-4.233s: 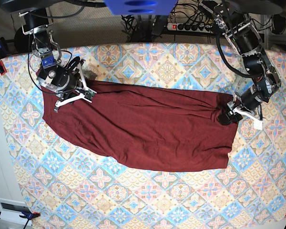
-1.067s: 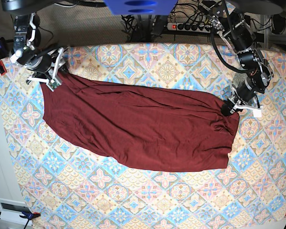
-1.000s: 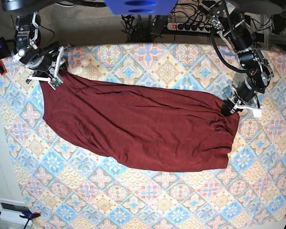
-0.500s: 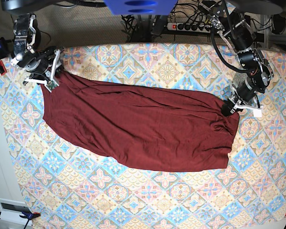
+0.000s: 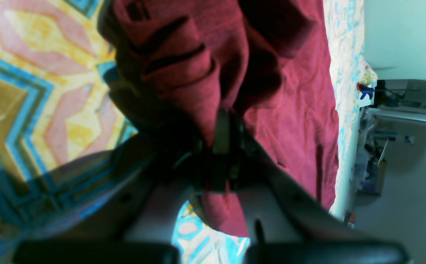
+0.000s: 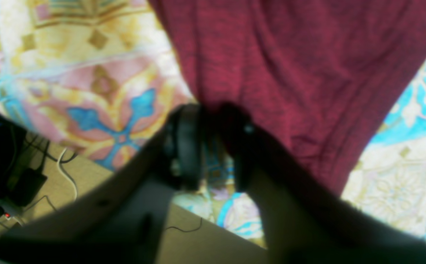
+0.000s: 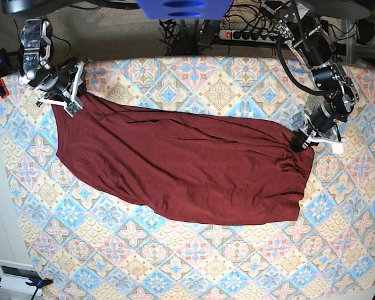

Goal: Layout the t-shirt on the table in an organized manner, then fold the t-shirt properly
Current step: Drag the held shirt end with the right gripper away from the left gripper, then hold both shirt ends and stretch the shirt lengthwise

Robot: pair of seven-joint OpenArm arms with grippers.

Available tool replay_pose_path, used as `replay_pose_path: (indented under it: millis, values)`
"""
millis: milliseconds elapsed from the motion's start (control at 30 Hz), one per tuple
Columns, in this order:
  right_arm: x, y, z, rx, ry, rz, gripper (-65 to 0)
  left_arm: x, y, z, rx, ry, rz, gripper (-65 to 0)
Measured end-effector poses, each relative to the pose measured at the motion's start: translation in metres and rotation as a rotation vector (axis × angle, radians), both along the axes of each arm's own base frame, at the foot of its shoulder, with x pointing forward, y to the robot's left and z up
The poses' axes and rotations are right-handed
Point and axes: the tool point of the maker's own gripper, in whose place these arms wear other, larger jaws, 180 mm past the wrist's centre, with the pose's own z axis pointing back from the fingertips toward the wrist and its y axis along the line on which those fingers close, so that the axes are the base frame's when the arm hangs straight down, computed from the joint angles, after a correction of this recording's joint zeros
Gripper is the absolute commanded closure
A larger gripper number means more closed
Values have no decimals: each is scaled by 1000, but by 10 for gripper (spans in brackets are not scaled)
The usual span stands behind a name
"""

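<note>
Shirt point(image 7: 181, 165) spread across middle of table point(image 7: 194, 262).
Left gripper point(image 7: 298, 142), at right of frame, pinching bunched shirt edge; right gripper point(image 7: 69, 103), upper left, at shirt corner, grip hard to tell.

The shirt point(image 7: 181, 165) was plain dark maroon, brighter crimson in the wrist views, with no print. The table point(image 7: 194, 262) cloth bore ornamental diamond tiles in pastel blue, pink, cream and yellow. The grippers' fingers point(image 5: 222, 128) were black. The floor point(image 7: 112, 37) behind was beige.
</note>
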Motion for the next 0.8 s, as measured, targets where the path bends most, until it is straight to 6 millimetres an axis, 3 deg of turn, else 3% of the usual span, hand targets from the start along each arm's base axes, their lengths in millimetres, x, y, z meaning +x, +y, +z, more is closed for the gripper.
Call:
replay_pose_path:
  millis: [33, 167, 400, 533, 667, 800]
  values:
    - [0, 0, 0, 0, 0, 0, -8, 0, 0, 0, -1, 2, -2, 0]
    - [1, -1, 1, -1, -4, -2, -8, 0, 0, 0, 0, 0, -1, 0]
    - [16, -9, 28, -35, -89, -10, -6, 0, 0, 0, 0, 0, 0, 0]
    - [19, -8, 30, -41, -91, -4, -7, -1, 0, 0, 0, 2, -2, 0]
    - [51, -9, 48, -42, -176, -2, -8, -1, 0, 0, 1, 0, -2, 0]
    - [57, -11, 51, -47, -185, -3, -8, -4, 0, -2, 1, 1, -1, 0]
